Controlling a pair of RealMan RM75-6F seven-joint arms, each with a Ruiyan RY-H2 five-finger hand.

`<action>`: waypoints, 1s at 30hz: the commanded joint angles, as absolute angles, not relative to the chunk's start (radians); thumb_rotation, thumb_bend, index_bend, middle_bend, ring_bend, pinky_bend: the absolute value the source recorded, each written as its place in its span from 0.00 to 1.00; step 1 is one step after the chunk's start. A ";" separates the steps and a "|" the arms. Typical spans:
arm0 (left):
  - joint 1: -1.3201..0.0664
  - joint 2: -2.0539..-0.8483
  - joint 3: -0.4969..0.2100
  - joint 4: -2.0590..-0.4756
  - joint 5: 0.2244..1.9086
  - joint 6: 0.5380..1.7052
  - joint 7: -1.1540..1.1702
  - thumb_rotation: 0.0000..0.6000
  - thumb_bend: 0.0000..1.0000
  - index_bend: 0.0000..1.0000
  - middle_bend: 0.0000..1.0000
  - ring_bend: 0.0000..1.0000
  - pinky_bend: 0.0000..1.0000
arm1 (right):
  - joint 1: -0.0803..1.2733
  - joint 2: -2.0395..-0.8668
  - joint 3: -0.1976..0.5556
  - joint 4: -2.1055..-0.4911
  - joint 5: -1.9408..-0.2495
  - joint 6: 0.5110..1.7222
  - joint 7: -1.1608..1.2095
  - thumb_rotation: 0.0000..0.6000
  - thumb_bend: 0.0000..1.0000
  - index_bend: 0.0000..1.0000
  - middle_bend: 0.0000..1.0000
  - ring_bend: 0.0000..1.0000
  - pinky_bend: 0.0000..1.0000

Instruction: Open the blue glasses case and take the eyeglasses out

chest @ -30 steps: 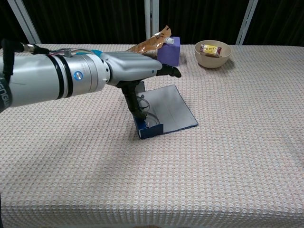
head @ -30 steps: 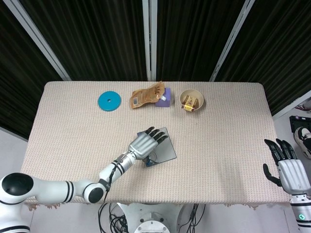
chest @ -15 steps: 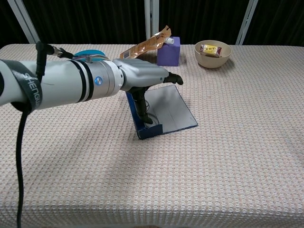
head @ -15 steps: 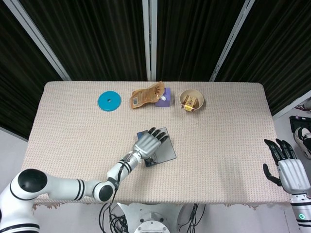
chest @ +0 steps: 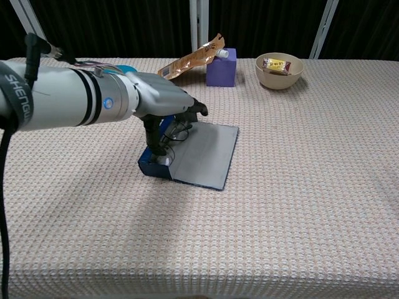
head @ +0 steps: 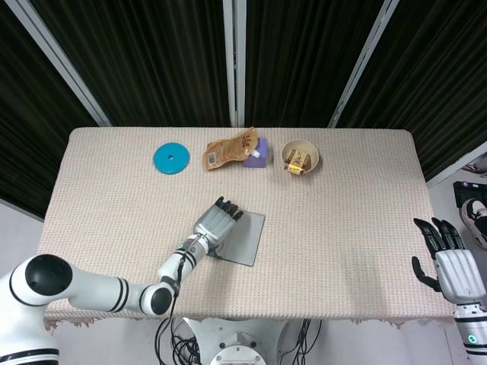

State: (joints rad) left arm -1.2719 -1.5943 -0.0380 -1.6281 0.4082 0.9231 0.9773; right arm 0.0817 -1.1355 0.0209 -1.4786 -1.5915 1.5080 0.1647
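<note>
Blue rectangular glasses case (chest: 187, 161) lies open on the woven beige counter (chest: 299, 187), left hand (chest: 163, 106) fingers turning the case, thin wire-framed eyeglasses (chest: 173, 134) inside; right hand (head: 453, 268) spread, holding nothing.

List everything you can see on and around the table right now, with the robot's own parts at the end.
blue glasses case: 1, blue base with grey lid folded flat open, near the table's front centre
eyeglasses: 1, thin dark wire frame, in the case base under the left hand
disc: 1, teal with a centre hole, rear left
snack pouch: 1, orange-brown, rear centre, leaning on the box
box: 1, purple, rear centre
bowl: 1, beige, holding wrapped snacks, rear right of centre
table: 1, beige woven cloth
curtains: black, behind the table
left hand: 1, silver with dark fingertips, reaching into the case base
right hand: 1, silver, fingers spread, off the table's right edge
</note>
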 commanded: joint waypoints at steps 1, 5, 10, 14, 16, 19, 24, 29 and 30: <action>-1.279 -1.584 -0.019 -1.621 0.390 0.959 0.996 1.00 0.15 0.03 0.04 0.00 0.00 | 0.080 -1.133 0.021 -1.484 -1.592 1.510 0.160 1.00 0.45 0.00 0.13 0.00 0.00; -1.277 -1.578 0.001 -1.599 0.381 0.991 1.021 1.00 0.15 0.03 0.04 0.00 0.00 | 0.078 -1.129 0.020 -1.493 -1.593 1.513 0.151 1.00 0.45 0.00 0.13 0.00 0.00; -1.260 -1.561 0.016 -1.580 0.373 1.008 1.025 1.00 0.15 0.03 0.04 0.00 0.00 | 0.075 -1.126 0.020 -1.504 -1.590 1.516 0.142 1.00 0.45 0.00 0.13 0.00 0.00; -1.242 -1.556 0.031 -1.562 0.377 1.011 1.023 1.00 0.15 0.02 0.03 0.00 0.00 | 0.075 -1.125 0.020 -1.510 -1.592 1.515 0.135 1.00 0.45 0.00 0.14 0.00 0.00; -1.235 -1.558 0.032 -1.539 0.373 0.998 1.016 1.00 0.15 0.02 0.03 0.00 0.00 | 0.075 -1.124 0.021 -1.513 -1.592 1.516 0.132 1.00 0.45 0.00 0.14 0.00 0.00; -1.219 -1.575 0.023 -1.482 0.404 0.995 0.988 1.00 0.15 0.02 0.03 0.00 0.00 | 0.073 -1.124 0.021 -1.516 -1.591 1.518 0.128 1.00 0.45 0.00 0.14 0.00 0.00; -1.194 -1.604 0.009 -1.383 0.477 0.986 0.941 1.00 0.15 0.02 0.03 0.00 0.00 | 0.069 -1.122 0.020 -1.519 -1.591 1.520 0.126 1.00 0.45 0.00 0.14 0.00 0.00; -1.170 -1.628 -0.017 -1.292 0.573 0.927 0.844 1.00 0.15 0.05 0.05 0.00 0.00 | 0.065 -1.120 0.020 -1.518 -1.585 1.522 0.130 1.00 0.45 0.00 0.14 0.00 0.00; -1.162 -1.627 -0.032 -1.294 0.576 0.907 0.809 1.00 0.15 0.07 0.05 0.00 0.00 | 0.065 -1.121 0.020 -1.517 -1.585 1.521 0.131 1.00 0.45 0.00 0.14 0.00 0.00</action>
State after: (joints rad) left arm -1.1829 -1.6148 -0.0060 -1.3139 0.5482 0.9476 0.8755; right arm 0.0653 -1.1208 0.0202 -1.5174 -1.5851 1.5211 0.1308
